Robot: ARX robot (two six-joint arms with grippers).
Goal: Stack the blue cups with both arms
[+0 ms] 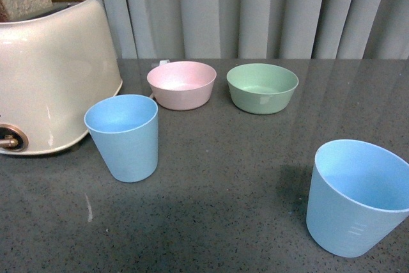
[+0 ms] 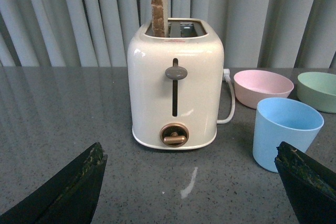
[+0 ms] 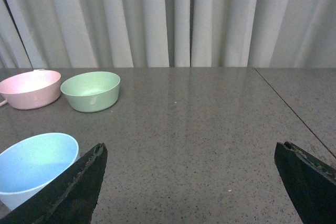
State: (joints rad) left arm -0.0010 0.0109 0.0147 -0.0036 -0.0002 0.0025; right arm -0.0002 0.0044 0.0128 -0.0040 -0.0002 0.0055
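Two light-blue cups stand upright and apart on the dark grey table. One blue cup (image 1: pixel 123 136) is at the left, next to the toaster; it also shows in the left wrist view (image 2: pixel 285 132). The other blue cup (image 1: pixel 359 196) is at the front right; it also shows in the right wrist view (image 3: pixel 35 168). Neither arm shows in the front view. My left gripper (image 2: pixel 191 153) is open and empty, facing the toaster, with the cup just beside one finger (image 2: pixel 307 179). My right gripper (image 3: pixel 191 153) is open and empty, with its cup beside one finger (image 3: pixel 73 190).
A cream toaster (image 1: pixel 48 75) with a slice of bread (image 2: pixel 159 6) stands at the left. A pink bowl (image 1: pixel 181 84) and a green bowl (image 1: pixel 262 87) sit at the back, before a grey curtain. A white smear (image 2: pixel 189 184) marks the table.
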